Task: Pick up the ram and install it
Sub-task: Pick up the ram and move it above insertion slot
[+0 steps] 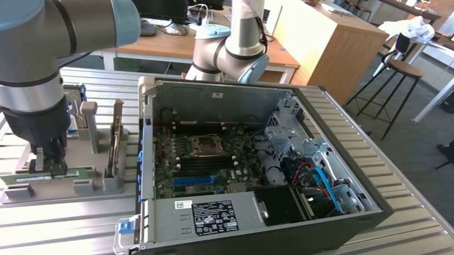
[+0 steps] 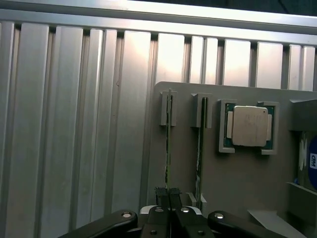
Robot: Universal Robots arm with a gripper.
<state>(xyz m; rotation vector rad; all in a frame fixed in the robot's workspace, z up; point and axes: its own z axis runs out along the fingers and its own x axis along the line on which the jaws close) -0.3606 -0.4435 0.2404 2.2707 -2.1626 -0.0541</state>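
Here, at the exterior view's left: down the grey arm [image 1: 32, 58] to the gripper [image 1: 48, 166] [image 2: 169, 192], closed tight on the top edge of the ram [image 1: 67, 175] [image 2: 168, 144]. In the wrist view, pinching that thin green edge between two black fingers [image 2: 162, 194] pressed almost together. Held on edge above its slot in the grey holder [image 1: 92, 186] [image 2: 237, 183], running crosswise in the exterior view, with a pale label [image 1: 32, 179] toward the camera. Parallel and just beside, in a slot of its own and clear of the fingers: a second green stick [image 2: 199, 144]. Beyond that stick, flat in a square pocket of the same holder: a silver CPU chip [image 2: 250, 125]. Beneath all of it, a slatted metal table [image 1: 64, 228] [image 2: 74, 124].

Next toward the exterior view's right, close against the holder: an open-sided computer case [image 1: 220, 98], lying on the table and showing a motherboard [image 1: 237, 159]. Near the board's middle, a CPU socket [image 1: 204, 146]; just in front, rows of black slots [image 1: 209, 164] and one blue slot [image 1: 193, 179]. Along the case's near edge, a power supply [image 1: 170, 212] with a white label [image 1: 212, 218]. Deeper toward the right wall, metal drive cages [image 1: 291, 133] and blue cables [image 1: 322, 180].

Farthest right, well apart from the table: a round stool [image 1: 403, 69] on the floor, beside a wooden counter [image 1: 341, 42].
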